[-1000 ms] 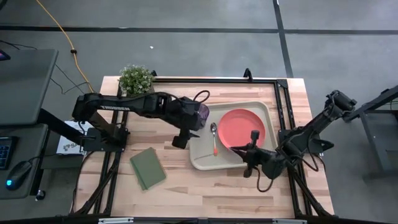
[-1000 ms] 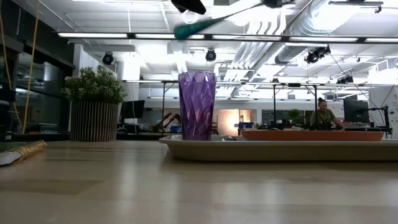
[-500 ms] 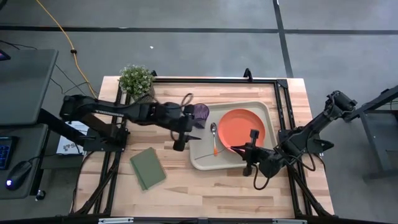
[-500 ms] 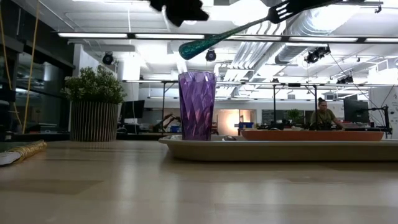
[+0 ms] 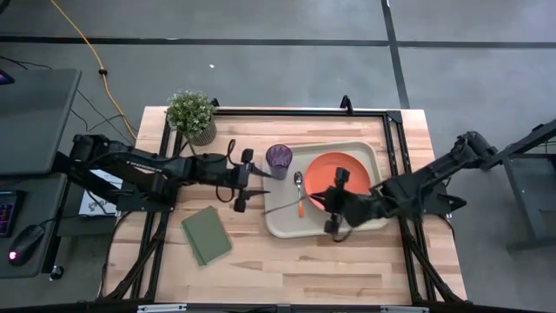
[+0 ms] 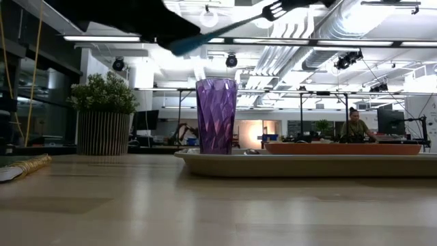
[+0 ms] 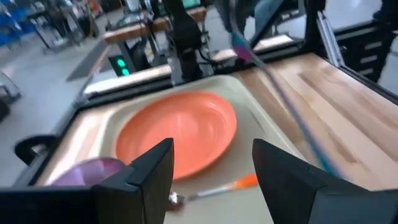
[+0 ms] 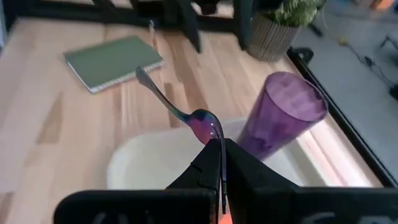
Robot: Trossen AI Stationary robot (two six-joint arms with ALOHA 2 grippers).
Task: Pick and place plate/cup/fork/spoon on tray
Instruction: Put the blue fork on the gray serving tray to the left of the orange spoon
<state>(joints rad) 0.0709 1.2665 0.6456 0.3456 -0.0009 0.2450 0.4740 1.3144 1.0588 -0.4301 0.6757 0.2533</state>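
The purple cup (image 5: 279,159) stands upright on the beige tray (image 5: 278,228), at its far left corner. The orange-red plate (image 5: 340,174) lies flat on the tray's right part. The spoon (image 5: 300,189) lies on the tray floor between cup and plate. My right gripper (image 5: 325,203) is over the tray's near side, shut on the fork (image 5: 291,206). My left gripper (image 5: 259,184) is open and empty, left of the tray, its fingers pointing at the cup (image 7: 87,171). My right gripper pinches the fork's head end (image 8: 206,127) between its two shut fingers, coming slanted downward from the table's right side, along the fork. The fork is lifted clear above the tray. Its handle (image 8: 152,84) sticks out toward the table's left and slants a little downward.
A green rectangular pad (image 5: 207,235) lies on the table left of the tray, toward the near edge. A potted plant (image 5: 193,113) stands at the far left corner. A black frame rail (image 5: 300,111) runs along the table's far edge. A person (image 6: 355,126) sits far behind.
My left gripper has drawn back from the cup toward the table's left edge, and the cup has stayed standing on the tray. My right gripper has carried the fork toward the table's left and a little toward its far edge, over the tray.
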